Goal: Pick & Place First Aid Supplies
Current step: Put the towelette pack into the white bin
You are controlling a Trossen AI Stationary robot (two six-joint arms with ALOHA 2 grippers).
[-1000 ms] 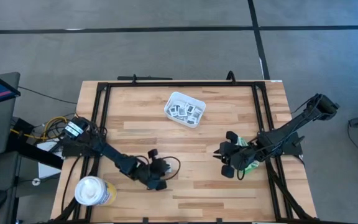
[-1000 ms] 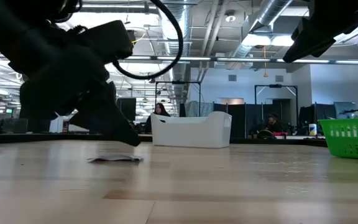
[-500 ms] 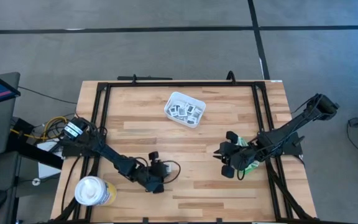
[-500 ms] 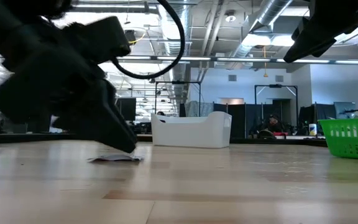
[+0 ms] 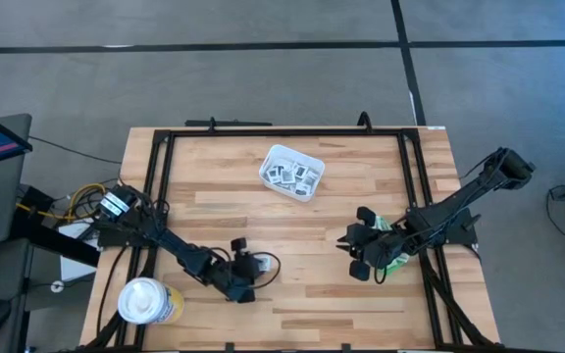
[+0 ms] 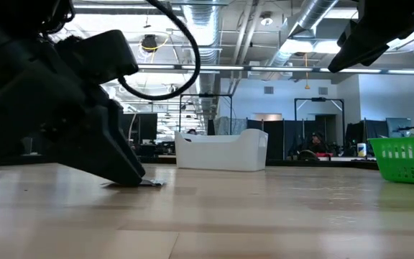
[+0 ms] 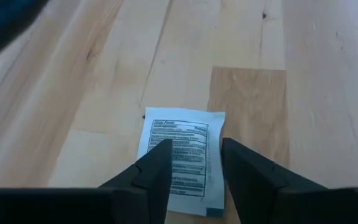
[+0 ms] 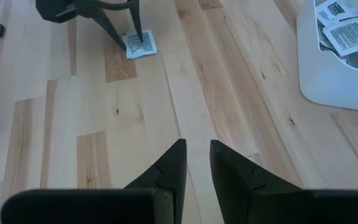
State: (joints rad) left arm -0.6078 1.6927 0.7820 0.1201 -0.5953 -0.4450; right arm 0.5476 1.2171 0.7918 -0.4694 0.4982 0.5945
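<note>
One square white first aid packet [image 7: 180,140] with dark print lies flat on the wood near the table's front left. My left gripper [image 7: 196,144] is open and slants down onto it, one fingertip over each half of the packet. The right wrist view shows the same gripper [image 8: 131,41] over the packet [image 8: 144,47]. In the low view its tip [image 6: 131,180] is at table level by the packet [image 6: 152,184]. My right gripper [image 8: 197,149] hangs at the right above the green bin [image 6: 408,162]; its fingers are a narrow gap apart with nothing between them. My left gripper's fingers [image 7: 160,165] come down slanting from the table's left side and stand over the middle of the packet's printed face [image 7: 188,162]. The packet lies flat on the table. Whether the tips touch it, I cannot tell.
A white tray [image 5: 307,191] holding several more packets [image 8: 344,34] stands at the far middle of the table. A white-lidded round container [image 5: 145,299] sits at the near left corner. A black frame [image 5: 282,132] runs around the tabletop. Bare wood lies between the two arms.
My left gripper has sunk to the table at the packet and shifted a little toward the table's left edge. The packet has stayed flat where it was. My right arm has kept still.
</note>
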